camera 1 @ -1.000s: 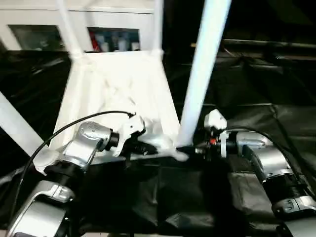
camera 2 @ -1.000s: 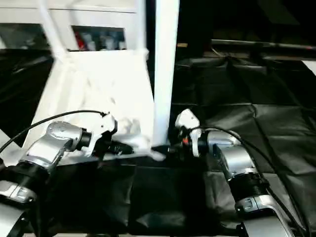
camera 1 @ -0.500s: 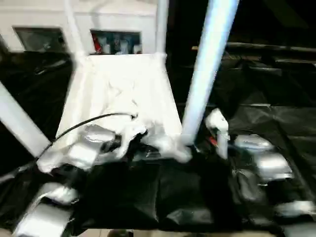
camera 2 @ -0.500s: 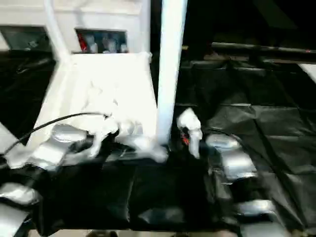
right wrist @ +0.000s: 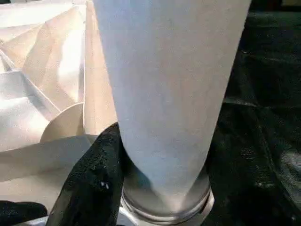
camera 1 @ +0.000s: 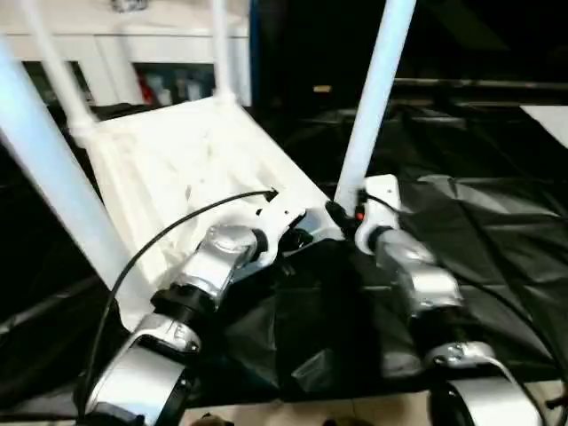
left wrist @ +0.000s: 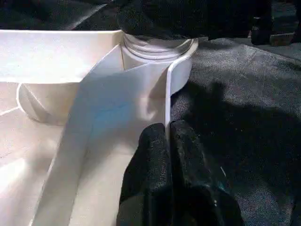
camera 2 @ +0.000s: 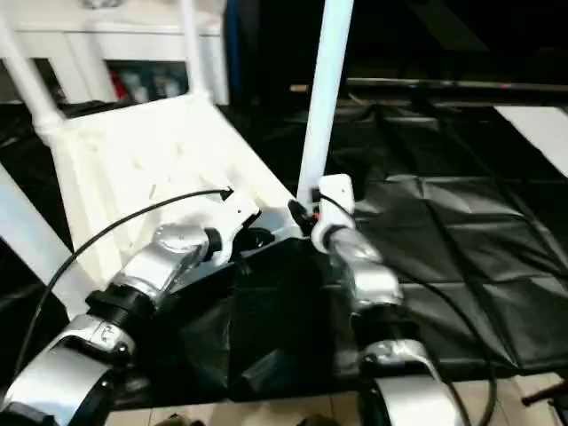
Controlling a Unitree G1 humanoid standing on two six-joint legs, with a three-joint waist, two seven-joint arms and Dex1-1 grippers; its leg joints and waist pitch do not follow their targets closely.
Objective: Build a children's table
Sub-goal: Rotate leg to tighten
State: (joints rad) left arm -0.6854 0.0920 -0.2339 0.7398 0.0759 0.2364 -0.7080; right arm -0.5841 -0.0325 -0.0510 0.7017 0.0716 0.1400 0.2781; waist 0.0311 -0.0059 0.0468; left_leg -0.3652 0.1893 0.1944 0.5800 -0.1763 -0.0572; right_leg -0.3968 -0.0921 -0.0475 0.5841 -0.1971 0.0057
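No brand or readable writing can be seen on any part. At the far left, one white tube leg point(camera 1: 49, 169) rises steeply and is cut off by the left picture edge. Next to it the table top point(camera 1: 169, 169) lies upside down, ribbed underside up, on a black wrinkled cloth point(camera 1: 497, 231) that covers the work surface. Two more legs point(camera 1: 55, 71) stand in the far corner sockets, in front of a white cabinet point(camera 1: 133, 40) with glass doors; the small items behind the glass are too blurred to name. The left gripper point(left wrist: 168, 141) is clenched on the thin side wall of the table top, near its front corner, with one black finger on each side of the wall. To the right, the fourth leg point(camera 1: 373, 98) stands in the front corner socket point(left wrist: 157, 49), and its upper end is also cut off. The right gripper point(camera 1: 342, 216) is at the foot of this leg; one black finger point(right wrist: 94, 179) presses on the tube, and the other finger is hidden behind it, so I cannot tell if it really grasps the leg. At the right edge there is a pale surface point(camera 1: 548, 120) beyond the cloth.
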